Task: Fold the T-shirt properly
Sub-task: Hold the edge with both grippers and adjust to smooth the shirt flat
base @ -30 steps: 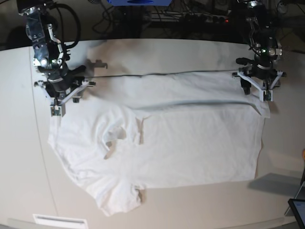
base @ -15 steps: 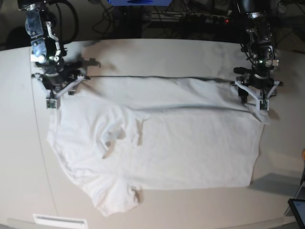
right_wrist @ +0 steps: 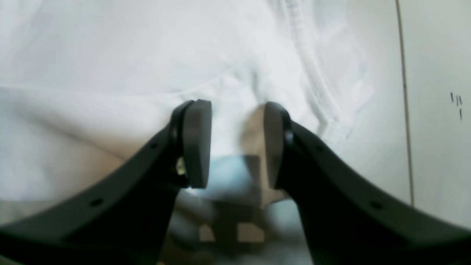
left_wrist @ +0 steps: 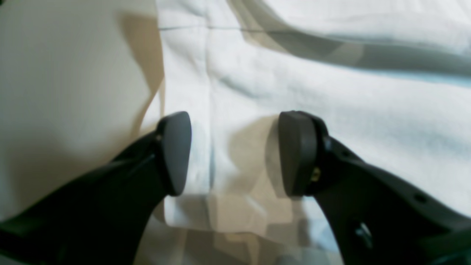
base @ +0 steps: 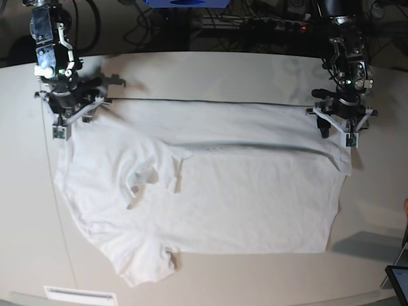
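The left gripper (left_wrist: pixel 233 152) has its jaws spread apart over white cloth, nothing pinched between them, a hemmed corner of the T-shirt (left_wrist: pixel 294 84) lying just under the pads. The right gripper (right_wrist: pixel 233 143) is likewise parted, above a stitched sleeve seam. In the base view the left gripper (base: pixel 339 127) sits at 2 o'clock and the right gripper (base: pixel 62 121) at 10 o'clock, each at a far corner of the T-shirt (base: pixel 242 191), which lies spread across the middle of the tabletop (base: pixel 210 67).
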Controlling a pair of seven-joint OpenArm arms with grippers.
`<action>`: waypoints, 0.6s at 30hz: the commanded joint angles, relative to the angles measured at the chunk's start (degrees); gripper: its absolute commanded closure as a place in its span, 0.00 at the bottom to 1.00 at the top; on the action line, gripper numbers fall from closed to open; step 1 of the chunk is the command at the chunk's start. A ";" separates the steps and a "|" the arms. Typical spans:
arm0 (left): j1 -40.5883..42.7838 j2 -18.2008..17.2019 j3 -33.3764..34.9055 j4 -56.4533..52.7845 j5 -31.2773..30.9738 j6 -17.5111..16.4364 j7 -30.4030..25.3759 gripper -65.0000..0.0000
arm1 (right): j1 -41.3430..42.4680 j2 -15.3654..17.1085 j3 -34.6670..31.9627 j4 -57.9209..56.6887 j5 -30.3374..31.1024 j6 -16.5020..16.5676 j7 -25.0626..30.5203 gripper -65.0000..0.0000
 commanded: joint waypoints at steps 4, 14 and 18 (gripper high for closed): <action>2.50 -0.15 -0.23 8.55 0.32 -0.32 2.46 0.44 | 0.10 0.62 0.29 0.59 -0.65 -0.79 -1.04 0.65; -2.51 -0.06 -0.23 9.34 0.50 -0.14 2.90 0.44 | 0.54 0.62 0.20 0.67 -0.65 -0.79 -1.22 0.65; -2.77 -0.06 0.12 3.63 0.50 -0.23 2.90 0.44 | 0.54 0.97 0.37 0.59 -0.65 -0.79 -1.22 0.65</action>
